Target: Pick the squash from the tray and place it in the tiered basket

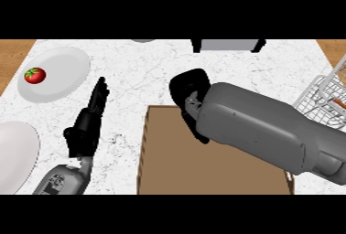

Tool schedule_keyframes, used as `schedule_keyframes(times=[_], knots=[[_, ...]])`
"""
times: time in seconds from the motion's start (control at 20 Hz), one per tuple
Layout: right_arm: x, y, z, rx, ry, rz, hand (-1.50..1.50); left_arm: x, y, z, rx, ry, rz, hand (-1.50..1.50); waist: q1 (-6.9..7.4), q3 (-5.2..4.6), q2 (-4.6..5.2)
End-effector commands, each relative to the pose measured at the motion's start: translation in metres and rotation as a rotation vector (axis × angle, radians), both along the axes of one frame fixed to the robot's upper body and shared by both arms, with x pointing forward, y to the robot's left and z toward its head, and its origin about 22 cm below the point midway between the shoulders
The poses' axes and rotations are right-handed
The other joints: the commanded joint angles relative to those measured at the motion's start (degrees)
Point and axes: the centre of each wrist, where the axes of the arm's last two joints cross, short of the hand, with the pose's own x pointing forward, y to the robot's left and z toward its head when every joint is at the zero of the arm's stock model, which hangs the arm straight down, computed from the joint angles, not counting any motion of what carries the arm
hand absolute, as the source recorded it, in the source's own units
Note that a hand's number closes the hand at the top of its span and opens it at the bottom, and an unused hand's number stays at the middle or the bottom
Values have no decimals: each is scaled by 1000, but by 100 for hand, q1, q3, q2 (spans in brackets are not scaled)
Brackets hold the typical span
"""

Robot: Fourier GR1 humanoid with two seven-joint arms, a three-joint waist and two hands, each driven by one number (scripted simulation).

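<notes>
- Head view: a white marbled tabletop carries a brown tray at lower centre, its far edge near the middle of the view.
- The right hand reaches over the tray's far edge, seen from behind with its broad grey forearm crossing the tray; whether its fingers are spread or curled cannot be told.
- The squash does not show anywhere; the right hand and forearm hide much of the tray.
- The left hand lies left of the tray, fingers straight and together, pointing away over the tabletop.
- A wire tiered basket stands at the right edge.
- A white plate at upper left holds a red tomato; part of a second plate shows at the left edge.
</notes>
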Motion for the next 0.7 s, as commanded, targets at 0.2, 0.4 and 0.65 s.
schedule_keyframes(times=[0.2, 0.4, 0.65], knots=[[1, -8, -12, -76, -26, -139, -150, 3, -3, -8, 9, 0, 4, 0, -30, 0, 9], [-7, -19, -9, -63, 4, -130, -150, 1, 14, 13, -3, -5, 8, 0, -25, 2, -12], [-5, -34, -19, -38, 14, -121, -150, -18, 9, -15, 0, 7, 2, 0, 16, 0, -1]])
